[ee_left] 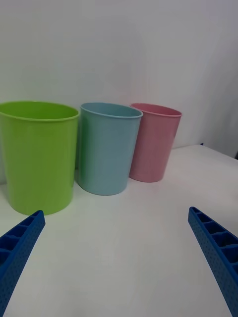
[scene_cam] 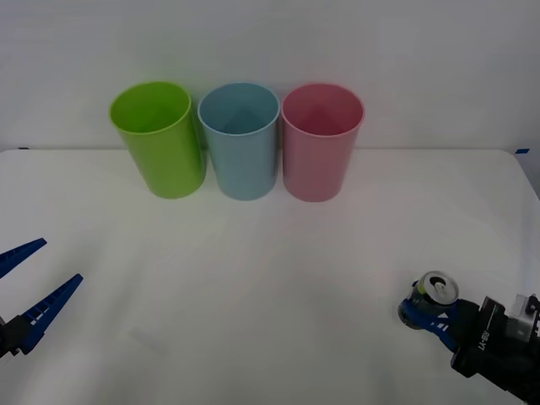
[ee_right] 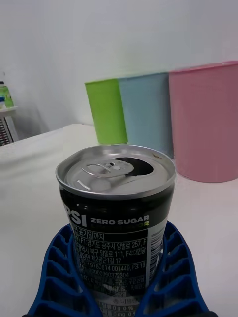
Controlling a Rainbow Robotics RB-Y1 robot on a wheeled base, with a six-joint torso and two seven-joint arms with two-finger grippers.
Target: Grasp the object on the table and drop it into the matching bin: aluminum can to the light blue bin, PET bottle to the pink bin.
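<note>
The aluminum can (scene_cam: 438, 289) is held upright above the front right of the white table (scene_cam: 253, 287), silver top with an open pull-tab, dark print on its side (ee_right: 116, 218). My right gripper (scene_cam: 426, 305) is shut on it, its blue ribbed fingers (ee_right: 54, 277) hugging both sides of the can's lower body. The light blue bin (scene_cam: 240, 143) stands at the back middle, with the pink bin (scene_cam: 321, 148) touching its right side. At the front left my left gripper (scene_cam: 60, 261) stays open and holds nothing, facing the bins (ee_left: 106, 148).
A lime green bin (scene_cam: 160, 139) stands left of the light blue one, all three in a tight row by the back wall. A wide stretch of bare tabletop lies between the grippers and the bins. The table's right edge is close to the right arm.
</note>
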